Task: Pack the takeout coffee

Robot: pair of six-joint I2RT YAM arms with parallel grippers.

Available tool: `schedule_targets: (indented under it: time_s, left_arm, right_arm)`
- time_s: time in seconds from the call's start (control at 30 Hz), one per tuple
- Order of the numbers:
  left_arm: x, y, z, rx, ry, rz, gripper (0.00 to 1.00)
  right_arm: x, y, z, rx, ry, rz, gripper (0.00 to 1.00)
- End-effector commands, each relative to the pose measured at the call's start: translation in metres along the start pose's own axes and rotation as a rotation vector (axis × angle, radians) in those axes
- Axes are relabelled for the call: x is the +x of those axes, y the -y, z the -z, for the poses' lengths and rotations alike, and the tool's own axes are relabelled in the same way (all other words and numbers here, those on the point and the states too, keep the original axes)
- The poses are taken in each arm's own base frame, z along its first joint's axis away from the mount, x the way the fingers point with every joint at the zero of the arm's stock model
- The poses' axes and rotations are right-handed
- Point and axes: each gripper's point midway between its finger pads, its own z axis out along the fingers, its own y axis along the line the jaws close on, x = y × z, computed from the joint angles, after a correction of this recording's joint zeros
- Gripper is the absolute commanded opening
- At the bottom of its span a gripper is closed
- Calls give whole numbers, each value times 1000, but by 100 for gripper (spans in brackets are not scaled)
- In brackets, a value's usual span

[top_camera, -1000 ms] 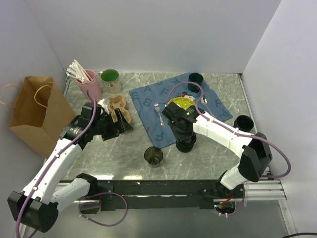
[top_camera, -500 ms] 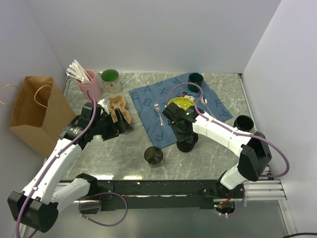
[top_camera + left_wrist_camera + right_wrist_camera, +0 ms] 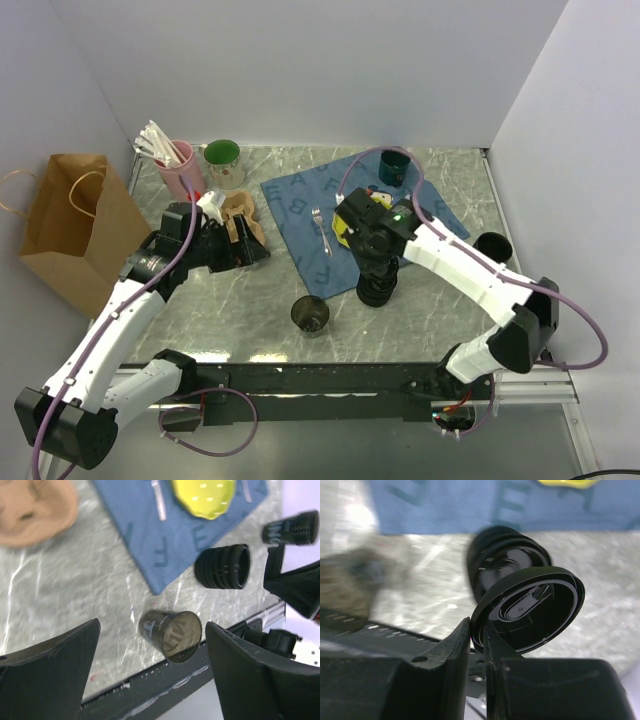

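Glass (image 3: 310, 314) stands nearest on tabletop (image 3: 230, 300). Just behind it, stack of black lids stands at the cloth's (image 3: 300, 200) near edge. Right tool (image 3: 476, 632) hangs over the stack, clamped narrow on the rim of a black lid (image 3: 530, 607), which is tilted. Left tool (image 3: 152, 625) spread wide, empty, beside carrier (image 3: 240, 212). Cup stands well right, by the wall.
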Motion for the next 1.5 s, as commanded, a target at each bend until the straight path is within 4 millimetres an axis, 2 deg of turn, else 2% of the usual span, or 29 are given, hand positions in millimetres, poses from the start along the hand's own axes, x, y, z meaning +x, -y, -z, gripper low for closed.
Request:
schedule_targets:
  time_s: [0.0,0.03,0.07,0.13,0.17,0.2,0.3,0.37,0.4,0.47,0.53,0.57,0.67,0.9,1.03,1.47]
  left_arm:
    - [-15,37,5,201,57,-154,90]
    - [-18,42,6,218,65,-138,90]
    - [-25,50,10,240,83,-130,90]
    - [-26,68,19,312,73,-81,89]
    - [-32,79,23,358,88,-75,88]
    - [-31,86,27,392,81,-56,88]
    - [-34,107,42,497,90,6,86]
    - [-31,113,49,538,88,51,86]
    - [-34,118,52,568,103,46,85]
    - [-32,124,55,602,82,61,84]
    - [-36,133,62,653,100,28,79]
    - [-35,137,67,680,106,3,76]
    - [-38,141,73,708,189,-80,74]
    - [-37,150,91,778,359,-256,71]
    - [-36,152,101,805,437,-360,70]
    - [-20,164,90,863,374,-466,62]
  right_arm:
    - [-35,-27,77,-262,208,-14,12]
    - [-37,-43,93,-378,230,4,12]
    - [-48,-55,108,-459,291,14,11]
    - [-53,-66,141,-585,393,32,11]
    - [-58,-81,155,-693,452,58,11]
    - [-56,-81,175,-744,520,69,11]
    - [-59,-92,210,-894,664,85,11]
    - [-58,-97,225,-965,701,73,11]
    - [-58,-102,239,-1030,733,77,11]
    - [-58,-106,249,-1081,742,84,11]
    - [-57,-112,259,-1143,738,94,11]
    - [-56,-115,262,-1165,737,97,11]
    - [-56,-120,273,-1235,730,91,11]
    - [-64,-124,262,-1234,682,31,9]
    - [-61,-130,257,-1274,641,29,9]
    - [-58,-137,253,-1321,594,10,9]
